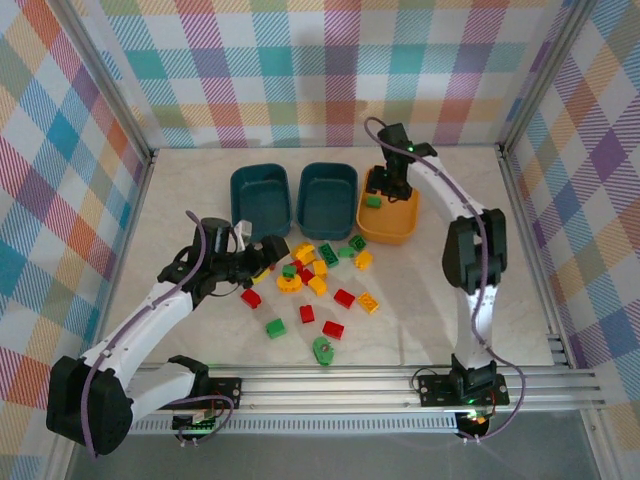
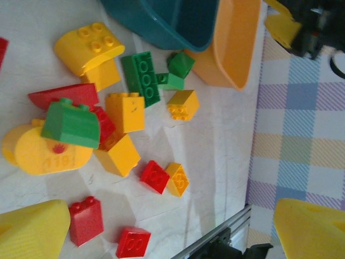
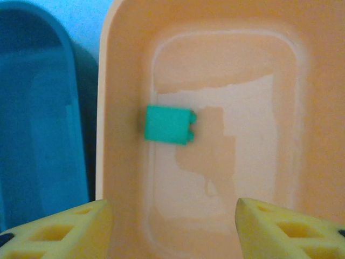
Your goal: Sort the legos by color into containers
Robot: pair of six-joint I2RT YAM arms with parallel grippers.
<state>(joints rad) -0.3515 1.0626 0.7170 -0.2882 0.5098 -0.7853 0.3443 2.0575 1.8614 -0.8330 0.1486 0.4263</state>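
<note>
The legos (image 1: 312,272) lie in a loose red, yellow and green pile in front of the containers. Two containers are dark teal tubs (image 1: 260,195) (image 1: 327,193) and one is an orange tub (image 1: 392,228). One green brick (image 3: 168,125) lies loose on the orange tub's floor (image 3: 253,135). My right gripper (image 3: 172,226) hangs open above that tub, with its fingers well clear of the brick. My left gripper (image 1: 268,256) is open at the pile's left edge. Seen from its wrist camera, the left gripper (image 2: 172,234) has red bricks (image 2: 86,220) on the table between its yellow fingertips (image 2: 32,232).
A green gear-like piece (image 1: 323,348) and a green brick (image 1: 275,327) lie nearest the aluminium rail (image 1: 400,385). The right arm's elbow (image 1: 473,250) stands to the right of the pile. Checked walls close in the back and both sides.
</note>
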